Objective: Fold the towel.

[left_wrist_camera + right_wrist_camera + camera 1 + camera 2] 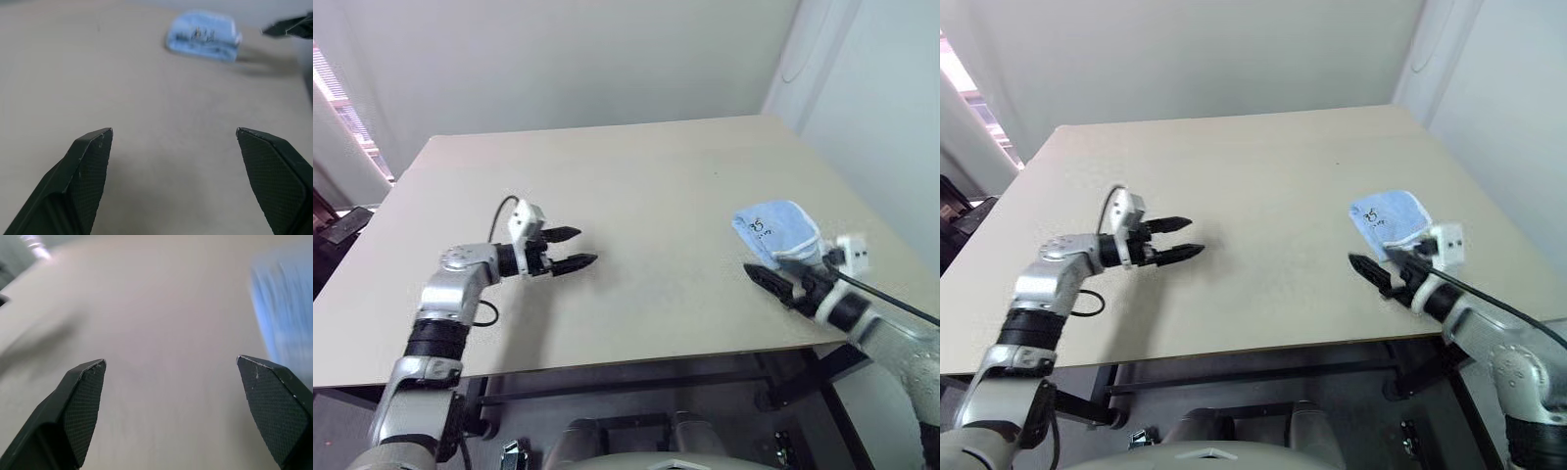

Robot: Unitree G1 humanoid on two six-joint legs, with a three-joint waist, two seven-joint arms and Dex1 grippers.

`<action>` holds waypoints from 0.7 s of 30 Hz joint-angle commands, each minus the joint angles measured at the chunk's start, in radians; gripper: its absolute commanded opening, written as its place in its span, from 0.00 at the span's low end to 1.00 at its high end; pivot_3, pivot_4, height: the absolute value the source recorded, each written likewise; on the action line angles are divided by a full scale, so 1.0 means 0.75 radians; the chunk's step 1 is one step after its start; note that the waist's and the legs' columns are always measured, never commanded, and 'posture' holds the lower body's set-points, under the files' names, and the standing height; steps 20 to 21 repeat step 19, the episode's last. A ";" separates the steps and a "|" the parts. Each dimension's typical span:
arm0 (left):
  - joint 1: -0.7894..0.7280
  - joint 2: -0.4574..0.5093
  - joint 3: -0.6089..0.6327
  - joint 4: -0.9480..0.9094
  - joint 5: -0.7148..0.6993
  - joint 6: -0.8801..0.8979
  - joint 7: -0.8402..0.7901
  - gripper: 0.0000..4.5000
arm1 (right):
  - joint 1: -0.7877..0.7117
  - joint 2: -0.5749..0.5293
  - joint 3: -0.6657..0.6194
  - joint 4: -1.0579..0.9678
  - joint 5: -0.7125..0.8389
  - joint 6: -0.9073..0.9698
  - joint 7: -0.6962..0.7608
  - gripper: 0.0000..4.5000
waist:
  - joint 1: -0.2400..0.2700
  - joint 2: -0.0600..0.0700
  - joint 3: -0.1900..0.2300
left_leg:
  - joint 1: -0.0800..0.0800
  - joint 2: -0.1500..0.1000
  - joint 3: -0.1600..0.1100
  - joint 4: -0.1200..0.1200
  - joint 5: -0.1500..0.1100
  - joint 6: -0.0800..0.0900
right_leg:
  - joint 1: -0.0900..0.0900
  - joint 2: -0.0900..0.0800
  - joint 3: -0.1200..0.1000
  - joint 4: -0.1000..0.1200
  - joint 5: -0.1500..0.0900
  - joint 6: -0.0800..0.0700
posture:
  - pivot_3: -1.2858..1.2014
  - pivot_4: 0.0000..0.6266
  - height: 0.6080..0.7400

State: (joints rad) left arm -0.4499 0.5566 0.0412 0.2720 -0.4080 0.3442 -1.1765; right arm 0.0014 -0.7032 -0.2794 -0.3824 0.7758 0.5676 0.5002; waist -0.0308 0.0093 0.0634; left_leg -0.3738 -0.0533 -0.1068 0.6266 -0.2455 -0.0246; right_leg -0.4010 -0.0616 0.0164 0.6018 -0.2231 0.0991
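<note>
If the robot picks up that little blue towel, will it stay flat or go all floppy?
Probably floppy: the towel lies on the table in a soft, rounded bundle with curling edges, not as a stiff sheet. It looks like light cloth, so it would likely droop and partly unfold if lifted by one edge. It should not roll or break.

Only the number 35 can be read in these pictures. The only sign is a small dark embroidered mark on the light-blue towel point(775, 229), at the right of the frame in the head views, near the towel's upper left part. Its shapes look like the figures 35. In the left wrist view the mark is blurred.
</note>
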 commanded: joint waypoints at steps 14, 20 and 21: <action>0.413 0.014 0.172 -0.492 -0.118 -0.074 0.151 0.95 | -0.365 0.064 0.465 0.258 -0.263 -0.150 0.596 1.00 | 0.064 -0.006 0.003 | -0.007 -0.003 -0.002 0.002 -0.009 -0.002 | -0.004 -0.004 0.007 -0.004 0.004 -0.005 | 0.52 0.00 1.00; 0.484 0.040 0.169 -0.601 -0.149 -0.046 0.150 0.95 | -0.390 0.065 0.405 0.316 -0.192 -0.042 0.656 1.00 | 0.057 -0.006 0.003 | -0.001 -0.002 -0.001 0.002 -0.009 -0.002 | 0.000 -0.003 0.007 -0.004 0.001 0.000 | 0.52 0.00 1.00; 0.484 0.040 0.169 -0.601 -0.149 -0.046 0.150 0.95 | -0.390 0.065 0.405 0.316 -0.192 -0.042 0.656 1.00 | 0.057 -0.006 0.003 | -0.001 -0.002 -0.001 0.002 -0.009 -0.002 | 0.000 -0.003 0.007 -0.004 0.001 0.000 | 0.52 0.00 1.00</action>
